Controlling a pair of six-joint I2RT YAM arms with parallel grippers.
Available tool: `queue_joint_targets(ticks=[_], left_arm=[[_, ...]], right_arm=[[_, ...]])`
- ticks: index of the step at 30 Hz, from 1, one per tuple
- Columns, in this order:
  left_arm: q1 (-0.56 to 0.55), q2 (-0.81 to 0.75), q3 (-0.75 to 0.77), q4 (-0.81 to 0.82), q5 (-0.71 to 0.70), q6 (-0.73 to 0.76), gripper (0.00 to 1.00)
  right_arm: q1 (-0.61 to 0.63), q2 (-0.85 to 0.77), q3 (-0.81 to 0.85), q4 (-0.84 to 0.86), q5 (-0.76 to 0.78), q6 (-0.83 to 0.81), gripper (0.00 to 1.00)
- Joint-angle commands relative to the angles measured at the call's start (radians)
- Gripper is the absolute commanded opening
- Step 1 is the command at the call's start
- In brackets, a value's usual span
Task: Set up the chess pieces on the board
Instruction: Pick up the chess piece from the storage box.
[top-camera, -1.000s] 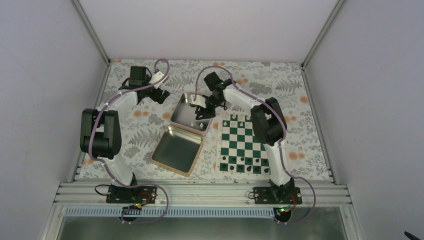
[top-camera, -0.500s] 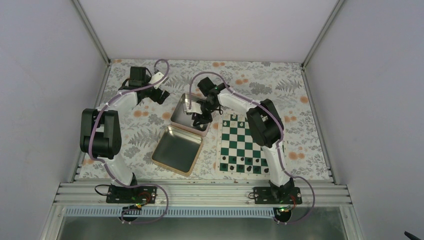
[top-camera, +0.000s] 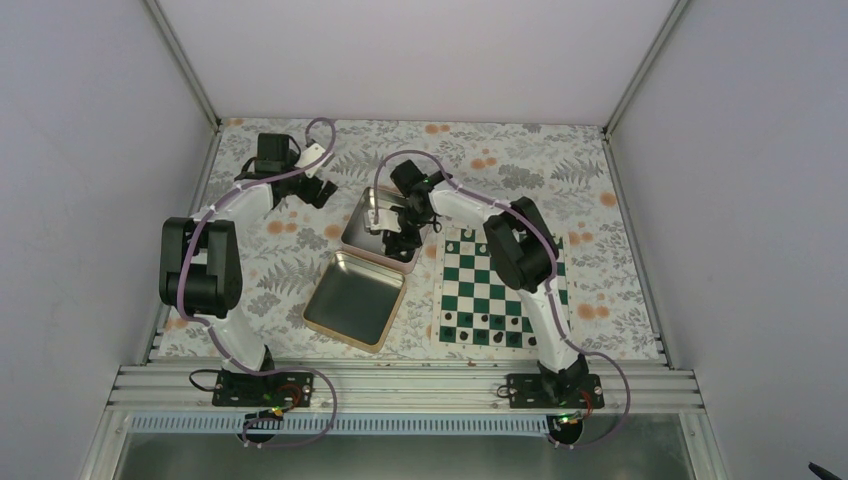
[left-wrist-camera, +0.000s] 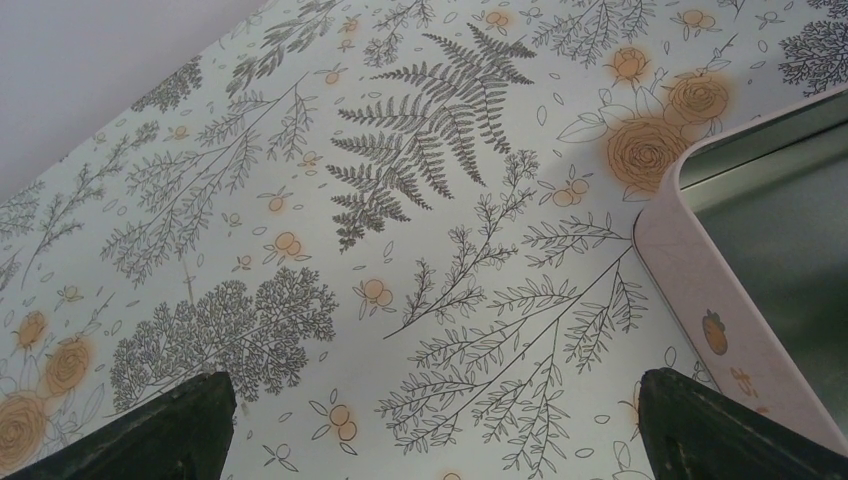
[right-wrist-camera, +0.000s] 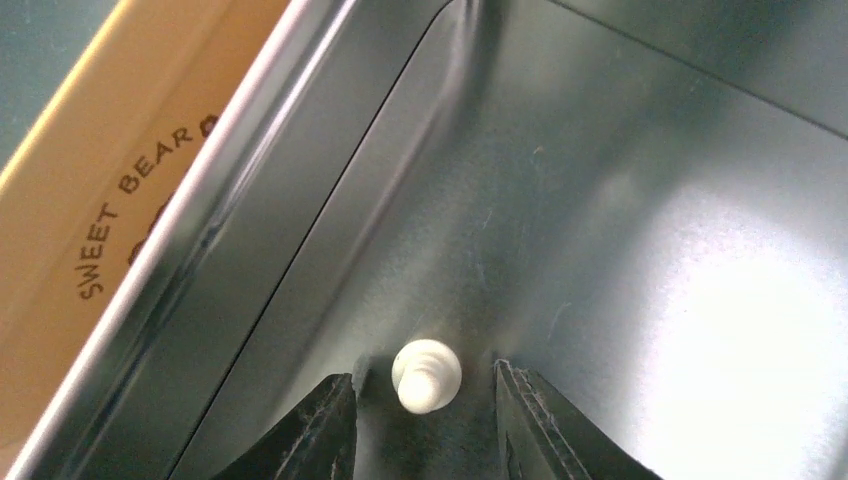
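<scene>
Straddling a cream chess piece (right-wrist-camera: 428, 372) on the floor of the tin (right-wrist-camera: 300, 200)
Right claw (right-wrist-camera: 424, 395) has its jaws apart, one tip on each side of the piece, neither clearly touching it. The board (top-camera: 487, 290) lies just right of the tin. The left claw (left-wrist-camera: 432, 400), spread wide, hangs over the flowered bench (left-wrist-camera: 300, 200) just left of the tin.

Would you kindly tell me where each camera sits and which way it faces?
Top external: above and behind the bases, looking down at cloth, board and tin; left arm and right arm show whole.
Left wrist: on the left arm, looking aslant across the cloth; two fingers, tin corner.
Right wrist: low in the tin, facing its floor and a white piece between its fingers.
Shared: all three show the tin.
</scene>
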Motion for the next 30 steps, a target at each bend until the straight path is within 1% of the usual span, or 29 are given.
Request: queue_joint_targets(ticks=[1,6,11,16,18,22,27,30], left_arm=[[0.010,0.017,-0.015,0.024,0.024,0.004,1.00],[0.016,0.018,-0.018,0.028,0.031,0.004,1.00],[0.021,0.020,-0.023,0.029,0.037,0.004,1.00],[0.025,0.017,-0.022,0.028,0.044,0.003,1.00],[0.026,0.019,-0.022,0.027,0.044,0.004,1.00],[0.026,0.019,-0.018,0.026,0.047,0.004,1.00],[0.026,0.019,-0.018,0.025,0.047,0.001,1.00],[0.026,0.019,-0.018,0.025,0.047,0.003,1.00]], right_arm=[[0.017,0.017,0.047,0.004,-0.014,-0.016,0.38],[0.028,0.032,0.068,-0.006,-0.010,-0.018,0.37],[0.030,0.039,0.080,-0.014,0.003,-0.020,0.30],[0.029,0.042,0.088,-0.030,0.014,-0.025,0.30],[0.029,0.041,0.086,-0.027,0.017,-0.023,0.25],[0.029,0.041,0.086,-0.033,0.023,-0.017,0.19],[0.028,0.020,0.077,-0.005,0.023,-0.003,0.07],[0.024,-0.014,0.065,0.021,0.023,0.008,0.05]])
